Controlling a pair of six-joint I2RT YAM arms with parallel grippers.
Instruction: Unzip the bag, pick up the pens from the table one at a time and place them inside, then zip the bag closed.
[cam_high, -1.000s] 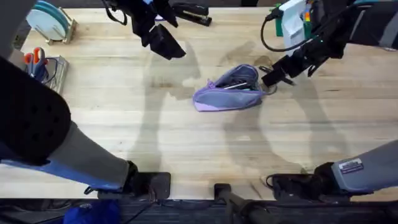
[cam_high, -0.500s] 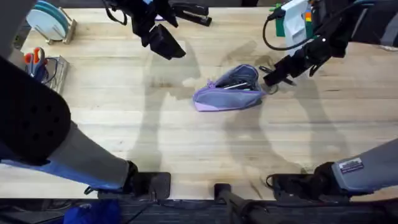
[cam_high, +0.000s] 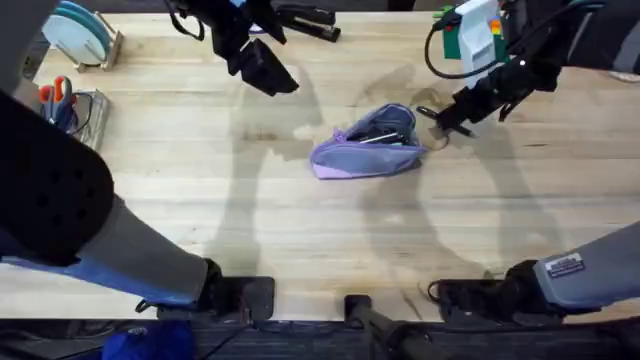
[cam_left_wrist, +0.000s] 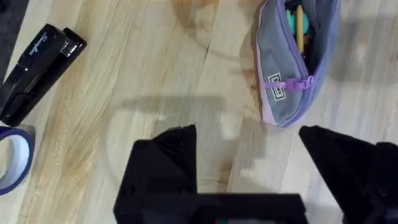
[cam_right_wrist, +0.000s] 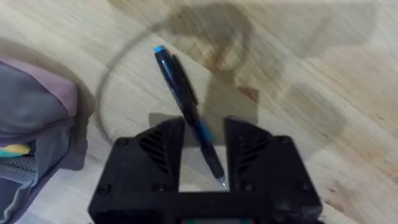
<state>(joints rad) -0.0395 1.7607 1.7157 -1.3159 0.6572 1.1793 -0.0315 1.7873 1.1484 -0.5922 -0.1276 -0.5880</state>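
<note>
Nearest us, the bare table (cam_high: 330, 240) runs up to the bag (cam_high: 367, 145), our landmark, which lies on its side at mid-table with its zipper undone and its mouth gaping toward the far side. In the left wrist view the bag (cam_left_wrist: 292, 59) shows a small label, a purple zip pull and coloured sticks inside. Just right of the bag we see the right gripper (cam_high: 447, 120) low at the table, and our right wrist view shows its fingers (cam_right_wrist: 163, 149) closed to a narrow gap around a pen (cam_right_wrist: 186, 112); the pen is dark with a light blue cap end and a silvery tip, lying slanted on the wood with the bag's edge (cam_right_wrist: 37, 118) near it, and we cannot tell whether the pads actually press it. Farther off, to the left of the bag and beyond it, our left gripper (cam_high: 262, 68) hangs above the table, its fingers (cam_left_wrist: 165, 162) spread wide with nothing between them. Beyond it, near the far edge, lie a black stapler (cam_high: 305, 18) and, beside that, a roll of tape (cam_left_wrist: 13, 162).
</note>
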